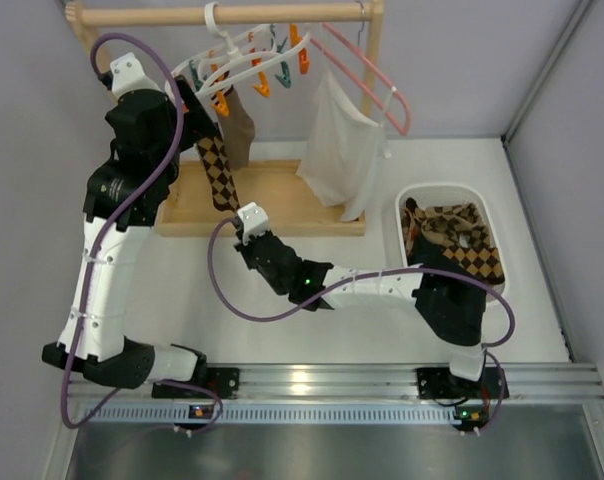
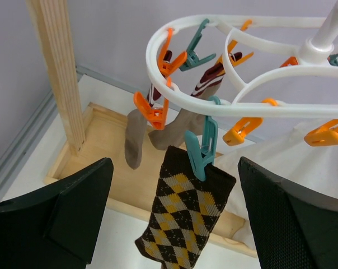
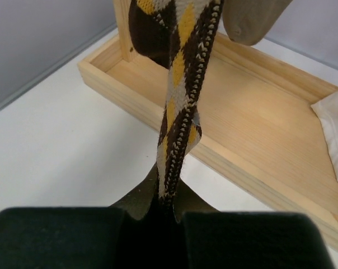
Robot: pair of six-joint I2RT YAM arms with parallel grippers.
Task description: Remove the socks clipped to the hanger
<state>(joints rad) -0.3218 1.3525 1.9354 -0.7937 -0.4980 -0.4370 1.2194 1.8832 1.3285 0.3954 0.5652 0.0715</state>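
The white ring hanger (image 1: 237,48) hangs from the wooden rail with orange and teal clips. A teal clip (image 2: 201,148) holds the cuff of a brown argyle sock (image 2: 186,207). My left gripper (image 2: 174,218) is open, one finger on each side of that cuff and not touching it. The sock's lower end (image 3: 180,84) is pinched in my shut right gripper (image 3: 169,216), low above the rack's base. In the top view the right gripper (image 1: 238,214) holds the argyle sock (image 1: 219,170) stretched downward. Plain brown socks (image 2: 135,140) hang from orange clips behind.
A white cloth (image 1: 340,150) hangs on a pink hanger (image 1: 374,72) to the right. The rack's wooden base tray (image 1: 282,205) lies under the socks, its post (image 2: 57,73) to the left. A white basket (image 1: 487,205) at right holds several socks (image 1: 462,240).
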